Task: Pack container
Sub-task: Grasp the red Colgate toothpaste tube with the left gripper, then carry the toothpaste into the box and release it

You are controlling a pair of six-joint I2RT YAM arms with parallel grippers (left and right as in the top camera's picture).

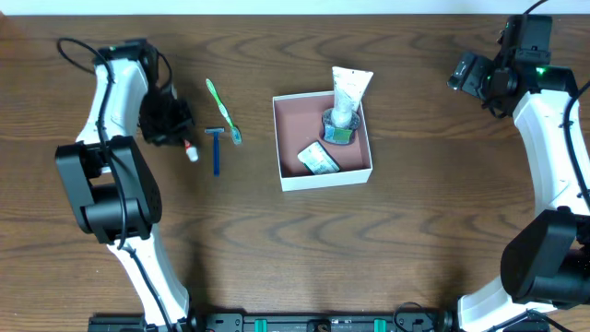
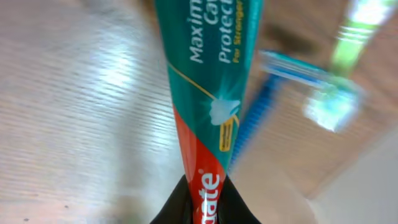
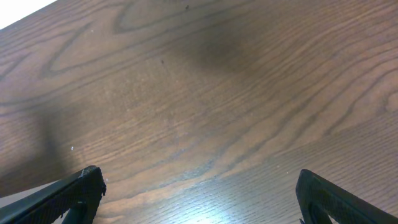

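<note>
Overhead, level: even, moderately bright, lit from above; table (image 1: pixel 415 249) grain sharp across the frame.
Overhead, shadows: soft and short, sitting close under both arms.
Overhead, clipping: white strip at 12 o'clock blown out.
Left wrist, focus: toothpaste tube (image 2: pixel 205 93) print legible at centre; razor (image 2: pixel 292 68) and toothbrush (image 2: pixel 339 81) at 2 o'clock smeared to colour blobs.
Left wrist, glare: wood washed pale at 10 o'clock; small highlight on the tube.
Right wrist, focus: grain crisp throughout.
Right wrist, glare: pale sheen at 6 o'clock; corner at 11 o'clock clipped white.
Right wrist, shadows: diffuse dark patches at 12 to 1 o'clock and at 9 o'clock.
Right wrist, dark: right gripper (image 3: pixel 199 182) fingertips at 7 and 5 o'clock near-black, no surface detail.
</note>
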